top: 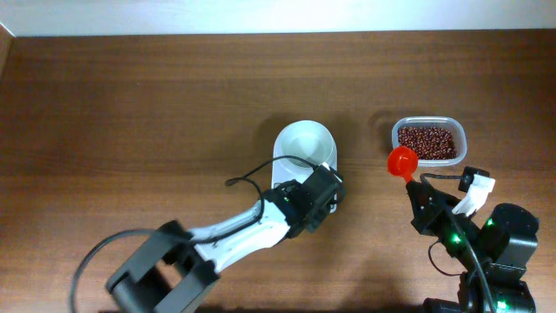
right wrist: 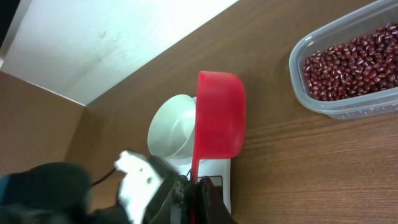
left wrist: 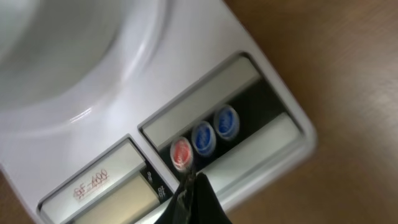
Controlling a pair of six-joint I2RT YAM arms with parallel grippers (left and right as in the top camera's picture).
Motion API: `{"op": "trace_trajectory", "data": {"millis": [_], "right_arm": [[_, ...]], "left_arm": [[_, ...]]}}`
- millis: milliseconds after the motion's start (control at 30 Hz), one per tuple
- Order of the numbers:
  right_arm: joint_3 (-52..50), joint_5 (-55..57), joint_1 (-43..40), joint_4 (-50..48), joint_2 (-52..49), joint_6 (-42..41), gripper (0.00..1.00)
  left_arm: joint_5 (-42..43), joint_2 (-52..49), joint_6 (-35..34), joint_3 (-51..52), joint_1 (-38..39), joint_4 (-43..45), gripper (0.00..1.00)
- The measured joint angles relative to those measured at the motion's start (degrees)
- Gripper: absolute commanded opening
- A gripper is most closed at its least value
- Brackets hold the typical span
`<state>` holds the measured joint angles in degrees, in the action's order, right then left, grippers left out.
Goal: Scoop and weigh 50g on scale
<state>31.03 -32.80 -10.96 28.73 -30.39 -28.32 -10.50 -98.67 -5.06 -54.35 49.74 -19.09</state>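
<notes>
Black fingertips of the left gripper, pressed together with nothing between them, at the near edge of the left wrist view. They hang over the control strip just beside the round red button; whether they touch it cannot be told.

Small white digital kitchen scale, rectangular plastic body, centre of the dark brown wooden table. Only the left wrist view shows its face: the red button, two round blue buttons in a row, pale grey panels and a small red-lettered label. From overhead the left gripper covers that face, and only a strip of the scale shows.

Round white bowl, seated on the far part of the scale, its inside plain white. It appears blurred in the left wrist view and from the side in the right wrist view.

Red plastic scoop, its handle clenched in the right gripper. From overhead the scoop shows plain red, just near-left of the tub, ahead of the right gripper.

Clear rectangular plastic tub, to the right of the scale and well apart from it.

Small dark red-brown beans, glossy oval grains in a loose heap inside the tub. The right wrist view shows single beans and the tub's translucent wall.
</notes>
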Motion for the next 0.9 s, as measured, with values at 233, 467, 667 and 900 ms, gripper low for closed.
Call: {"op": "trace_trajectory", "data": {"millis": [233,467,667,900], "right_arm": [[0.0,0.0,0.0,-0.4,-0.1,0.0,0.04],[0.0,0.4,0.0,-2.3,-2.7,0.0,0.04],[0.0,1.3,0.0,-8.4,-8.5,0.0,0.04],[0.1,1.5,0.0,-14.2,-16.7,0.0,0.04]], "left_arm": [[1.9,15.1,0.2,-0.7,0.1,-8.0,0.0],[2.2,17.9,0.2,-0.9,0.1,-8.7,0.0],[2.2,13.6,0.2,-0.9,0.1,-9.0,0.0],[2.2,6.1,0.2,-0.9,0.1,-8.8,0.0]]}}
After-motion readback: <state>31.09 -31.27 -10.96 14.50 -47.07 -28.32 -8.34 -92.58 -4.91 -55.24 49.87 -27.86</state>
